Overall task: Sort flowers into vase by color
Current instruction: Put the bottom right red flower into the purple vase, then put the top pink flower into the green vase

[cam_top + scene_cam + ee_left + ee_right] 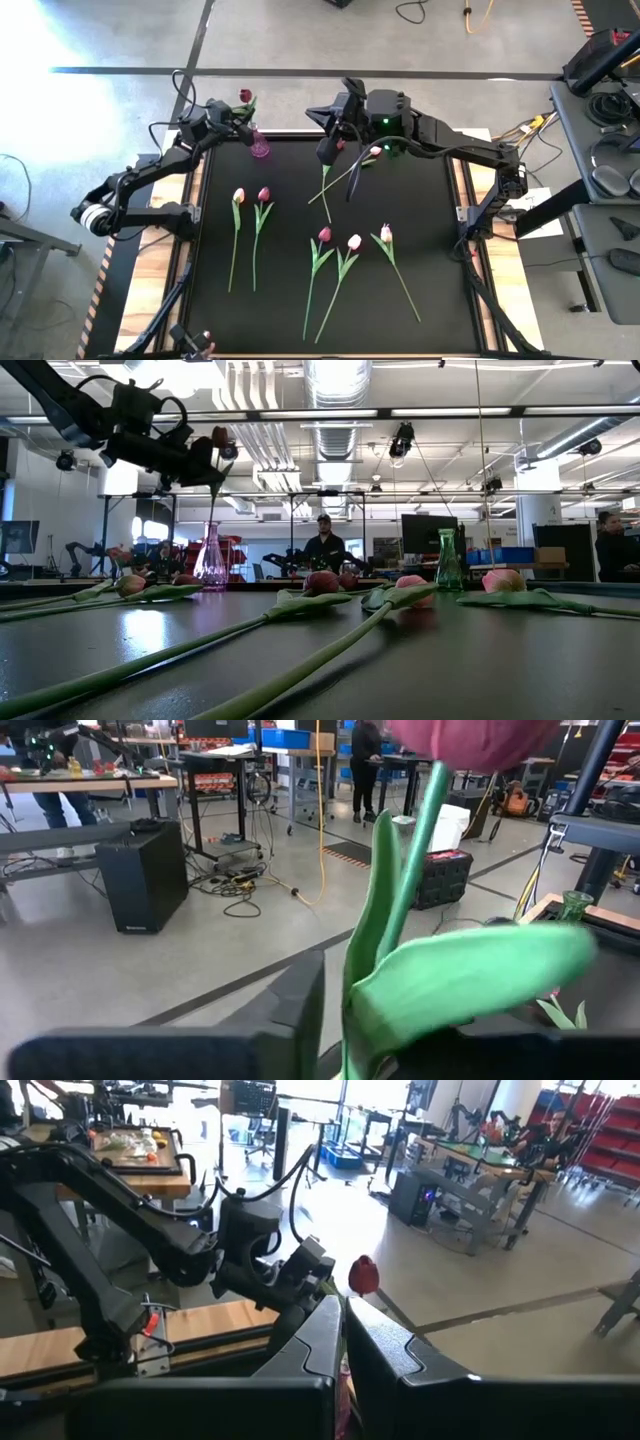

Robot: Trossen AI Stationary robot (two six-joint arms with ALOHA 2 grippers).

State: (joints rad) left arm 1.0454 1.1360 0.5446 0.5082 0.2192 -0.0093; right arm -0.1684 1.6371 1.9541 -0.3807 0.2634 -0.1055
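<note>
The left gripper (238, 122) hung over the black table (420, 200) at about 11 o'clock in the high view, with a dark magenta tulip (245, 95) standing upright at it; the tulip's stem ran down to the neck of a pink glass vase (260, 148) just below; in the left wrist view the stem and a broad leaf stood between the dark fingers (300, 1010), but whether they pressed on the stem or stood clear of it could not be told. Towards 8 o'clock from the table's middle two tulips lay side by side, a pale pink-white tulip (238, 195) and a second magenta tulip (264, 193), heads towards 12 o'clock and stems towards 6. The right gripper (327, 152) was at about 12 o'clock, held nearly level, its fingers together; whether they pinched anything could not be told; a bare green stem (326, 190) lay on the table just below it, crossed by the stem of a pale tulip (375, 152) lying aslant. At about 6 o'clock lay three more: a third magenta tulip (324, 234), a pale-headed tulip (354, 241) beside it, and another pale tulip (386, 233) towards 5 o'clock. In the low view a green glass vase (449, 560) stood at the far edge.
</note>
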